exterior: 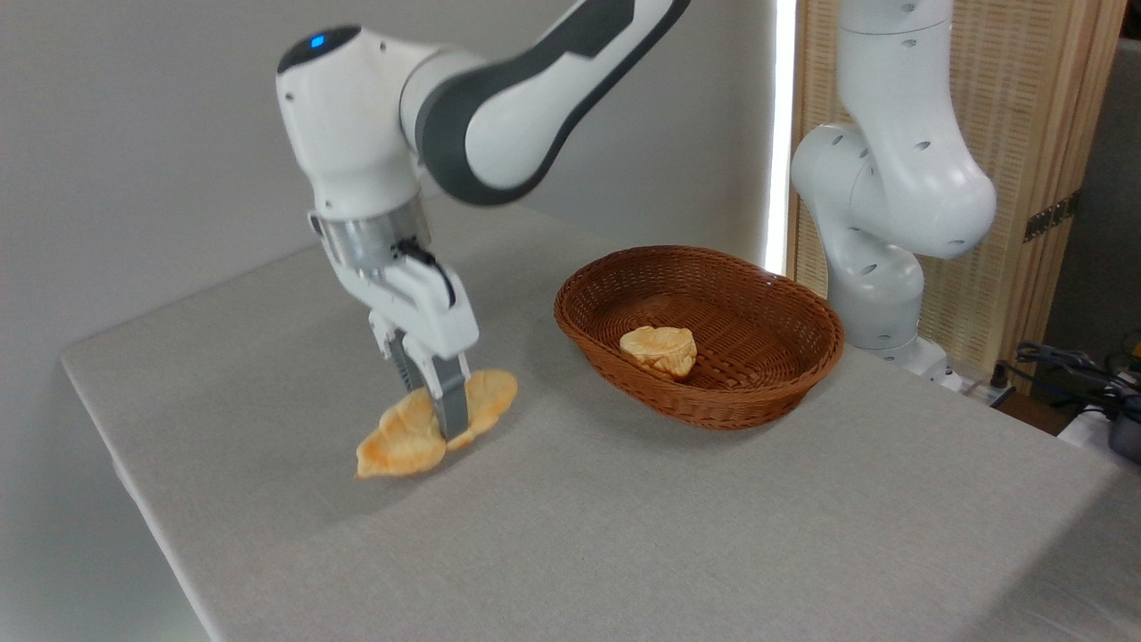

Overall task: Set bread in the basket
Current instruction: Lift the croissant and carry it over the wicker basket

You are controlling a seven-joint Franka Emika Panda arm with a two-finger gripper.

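Note:
The bread [406,443], a long flat golden-orange pastry with pointed ends, hangs a little above the table at the left. My gripper [446,428] is shut on its middle, one grey finger across the front and the other behind it. The pastry's left end droops lower than its right end. To the right stands the oval reddish-brown wicker basket [784,374], well apart from the gripper.
A smaller, chunky pale-golden bread piece [660,349] lies inside the basket. The white arm base [878,285] stands behind the basket at the right. The table's left edge [116,446] runs well to the left of the held pastry. Cables lie at the far right.

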